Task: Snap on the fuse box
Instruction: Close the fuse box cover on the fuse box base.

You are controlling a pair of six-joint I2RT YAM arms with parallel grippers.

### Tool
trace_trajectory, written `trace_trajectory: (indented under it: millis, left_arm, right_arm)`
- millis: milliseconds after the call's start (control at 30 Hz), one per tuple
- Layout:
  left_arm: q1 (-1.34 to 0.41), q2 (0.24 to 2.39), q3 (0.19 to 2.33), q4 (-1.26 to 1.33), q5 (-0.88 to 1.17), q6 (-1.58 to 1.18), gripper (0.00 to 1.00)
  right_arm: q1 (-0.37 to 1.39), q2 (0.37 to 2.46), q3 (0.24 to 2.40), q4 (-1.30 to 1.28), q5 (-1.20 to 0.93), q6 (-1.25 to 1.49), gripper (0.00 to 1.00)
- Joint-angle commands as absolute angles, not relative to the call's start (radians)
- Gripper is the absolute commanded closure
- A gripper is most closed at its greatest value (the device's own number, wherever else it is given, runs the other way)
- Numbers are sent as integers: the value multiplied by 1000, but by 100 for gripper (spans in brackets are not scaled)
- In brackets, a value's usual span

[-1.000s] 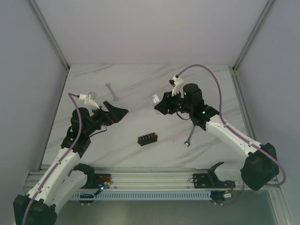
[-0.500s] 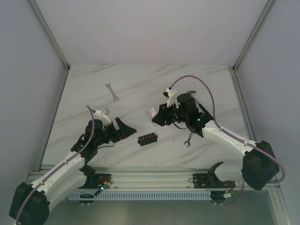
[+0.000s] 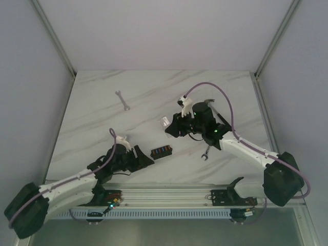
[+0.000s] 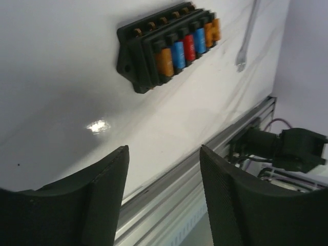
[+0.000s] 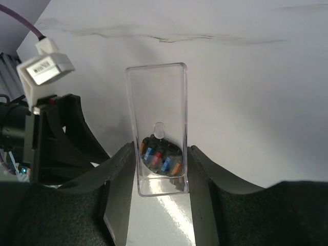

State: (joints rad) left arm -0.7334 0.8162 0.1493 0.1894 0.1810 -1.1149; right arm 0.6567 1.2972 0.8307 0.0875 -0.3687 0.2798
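The fuse box [image 3: 161, 151] is a small black block with orange, blue and red fuses, lying on the table near the front middle. It also shows in the left wrist view [image 4: 169, 46]. My left gripper [image 3: 147, 159] is open and empty, low over the table just left of the box [image 4: 164, 151]. My right gripper [image 3: 169, 127] is shut on a clear plastic cover [image 5: 158, 102], held above and behind the box. The box shows through the cover [image 5: 160, 156]. The cover appears as a pale piece in the top view [image 3: 165, 122].
One wrench [image 3: 122, 100] lies at the back left. A second wrench [image 3: 207, 150] lies right of the fuse box, under my right arm, and shows in the left wrist view [image 4: 248, 36]. The aluminium rail [image 3: 169, 193] runs along the near table edge.
My left arm has swung down and right, from left of the table's middle to low beside the fuse box. My right gripper with the clear cover has shifted slightly left.
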Motion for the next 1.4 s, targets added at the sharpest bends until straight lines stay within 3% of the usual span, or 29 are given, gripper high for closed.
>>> trace_trajectory:
  millis: [0, 67, 333, 667, 1133, 1367]
  left_arm:
    - [-779, 951, 179, 301, 142, -1137, 39]
    - [-805, 1021, 203, 328, 135, -1133, 44]
    - [-827, 1170, 276, 349, 56, -1099, 50]
    - [-647, 1329, 404, 284, 80, -926, 52]
    - [-545, 1590, 621, 278, 159, -780, 49]
    - [-494, 1458, 602, 223, 161, -767, 36]
  right_arm:
    - [664, 1302, 821, 117, -334, 262, 73]
    - [664, 1299, 821, 109, -327, 261, 73]
    - [666, 1284, 825, 53, -278, 227, 73]
    - [709, 1279, 857, -59, -189, 177, 73]
    - [824, 1333, 913, -172, -50, 82, 74]
    - [872, 1364, 910, -174, -67, -50, 78]
